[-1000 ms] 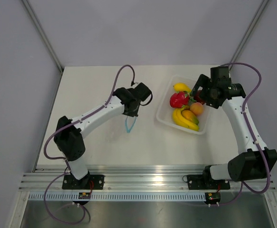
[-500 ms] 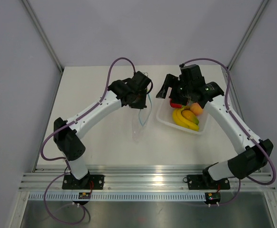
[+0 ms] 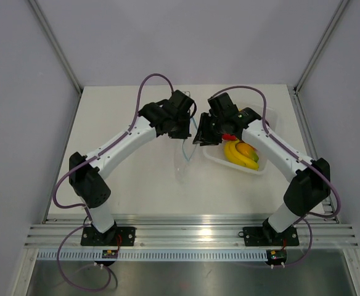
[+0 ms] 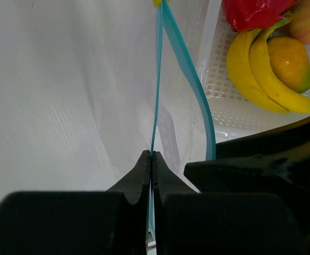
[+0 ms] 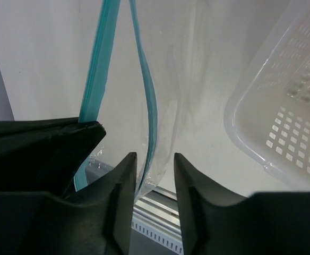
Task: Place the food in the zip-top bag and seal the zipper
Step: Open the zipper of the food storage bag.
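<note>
The zip-top bag (image 3: 183,161) hangs clear and crinkly over the table's middle, held up by its light-blue zipper (image 4: 158,79). My left gripper (image 4: 152,155) is shut on one lip of that strip. The other lip (image 5: 147,95) bows away, so the mouth gapes. My right gripper (image 5: 155,159) straddles this second lip with its jaws narrowed but still apart, a gap showing on both sides of the strip. In the top view the two grippers, left (image 3: 186,131) and right (image 3: 200,137), nearly touch. The food lies in the tray: a banana bunch (image 3: 237,154), an orange-yellow fruit (image 4: 290,61) and a red piece (image 4: 250,13).
The white perforated tray (image 3: 261,168) sits just right of the bag, its near corner (image 5: 261,154) close to my right fingers. The right arm's forearm (image 3: 263,139) crosses over the tray's back half. Grey walls stand on three sides, and an aluminium rail (image 3: 186,237) runs along the near edge.
The right arm swung left from over the tray to the bag's mouth, and its jaws narrowed around the free zipper lip. The left gripper raised the bag and moved it to the right.
</note>
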Tool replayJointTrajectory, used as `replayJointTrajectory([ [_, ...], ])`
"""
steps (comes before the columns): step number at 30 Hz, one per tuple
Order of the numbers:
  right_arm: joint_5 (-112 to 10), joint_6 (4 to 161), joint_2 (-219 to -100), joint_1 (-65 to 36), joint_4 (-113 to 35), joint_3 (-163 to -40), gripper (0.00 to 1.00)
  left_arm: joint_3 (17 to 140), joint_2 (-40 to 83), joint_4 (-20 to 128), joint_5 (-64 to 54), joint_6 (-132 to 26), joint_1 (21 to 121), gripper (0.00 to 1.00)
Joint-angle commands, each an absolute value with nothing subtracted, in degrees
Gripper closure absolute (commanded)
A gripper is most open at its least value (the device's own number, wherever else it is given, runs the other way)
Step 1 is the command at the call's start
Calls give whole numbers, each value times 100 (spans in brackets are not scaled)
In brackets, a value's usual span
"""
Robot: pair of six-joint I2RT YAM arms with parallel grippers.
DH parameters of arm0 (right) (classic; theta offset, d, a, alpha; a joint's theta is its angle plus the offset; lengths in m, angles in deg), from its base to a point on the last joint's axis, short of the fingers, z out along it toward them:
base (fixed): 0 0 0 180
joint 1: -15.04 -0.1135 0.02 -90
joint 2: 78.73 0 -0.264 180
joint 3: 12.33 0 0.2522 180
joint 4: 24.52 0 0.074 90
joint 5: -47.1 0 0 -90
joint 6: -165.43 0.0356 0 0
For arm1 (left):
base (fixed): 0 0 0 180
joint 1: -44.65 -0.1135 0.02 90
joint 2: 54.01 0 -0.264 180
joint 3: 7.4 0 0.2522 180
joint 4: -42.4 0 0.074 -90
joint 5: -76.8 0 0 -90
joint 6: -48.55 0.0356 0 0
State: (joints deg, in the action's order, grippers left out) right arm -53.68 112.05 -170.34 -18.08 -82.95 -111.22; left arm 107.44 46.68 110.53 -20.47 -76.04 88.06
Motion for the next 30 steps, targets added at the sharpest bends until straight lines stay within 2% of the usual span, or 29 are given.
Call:
replayJointTrajectory([
  [1,-5276,11095,-17189,-1871,-8196,-11170,62,10770,4522,10837,-1988,-7626,8789,100],
  [2,-5144,11033,-17224,-1871,-8362,-11344,78,10779,4540,10837,-2014,-7556,8780,100],
  [4,-4558,10771,-17356,-1871,-8608,-11564,89,10875,4566,10942,-2085,-7468,8736,100],
  [5,-4336,10708,-17400,-1871,-8897,-11783,100,10902,4584,11004,-2137,-7389,8692,100],
  [6,-4125,10603,-17427,-1853,-9013,-11846,100,10876,4584,11091,-2155,-7354,8657,100],
  [17,-3973,10970,-17137,-1695,-8576,-11057,100,10120,3986,10855,-1971,-7072,7945,100],
  [22,-4263,11349,-17242,-1695,-8171,-10783,100,10286,4056,10732,-1356,-7133,7927,100],
  [26,-4255,11340,-17233,-1695,-8091,-10835,99,10436,4188,10697,-1355,-7160,8024,100],
  [28,-4263,11156,-17321,-1686,-8240,-10958,89,10533,4267,10705,-1355,-7151,8094,100],
  [29,-4411,11060,-17347,-1686,-8328,-11116,71,10559,4285,10714,-1373,-7151,8103,100],
  [30,-4387,10928,-17348,-1686,-8407,-11178,63,10585,4311,10740,-1416,-7160,8112,100],
])
